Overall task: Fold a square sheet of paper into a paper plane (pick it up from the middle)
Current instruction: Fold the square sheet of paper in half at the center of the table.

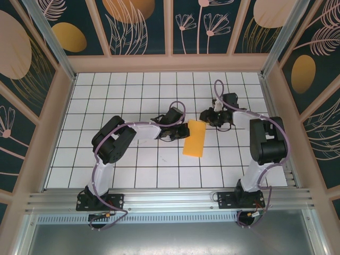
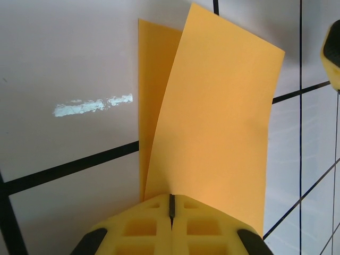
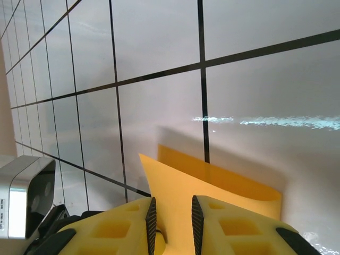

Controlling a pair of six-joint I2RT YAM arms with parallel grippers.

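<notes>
Square sheet of paper: orange-yellow, doubled over into a narrow rectangle. Lies on the white tiled table near its middle, between the two grippers, long side running near to far with a slight tilt. Covers parts of several tiles.

Left gripper: reaches in from the left and meets the left long edge of the paper.
- Seen from the left wrist, yellow fingers pressed together with no gap, pinching the near edge of the paper.
- From that pinch, two layers spreading apart: upper layer raised and bowed, lower layer flat on the tiles and showing as a strip on the left.
- Black grid lines and a bright glare streak on the table surface to the left of the paper.
- Yellow-and-black part at the right edge of that view, too cropped to name.

Right gripper: positioned at the far right corner of the paper.
- Seen from the right wrist, fingers parted by a narrow gap.
- Paper visible through that gap and just beyond the tips, one corner lifted off the tiles.
- Contact between these fingers and the paper: cannot tell.
</notes>
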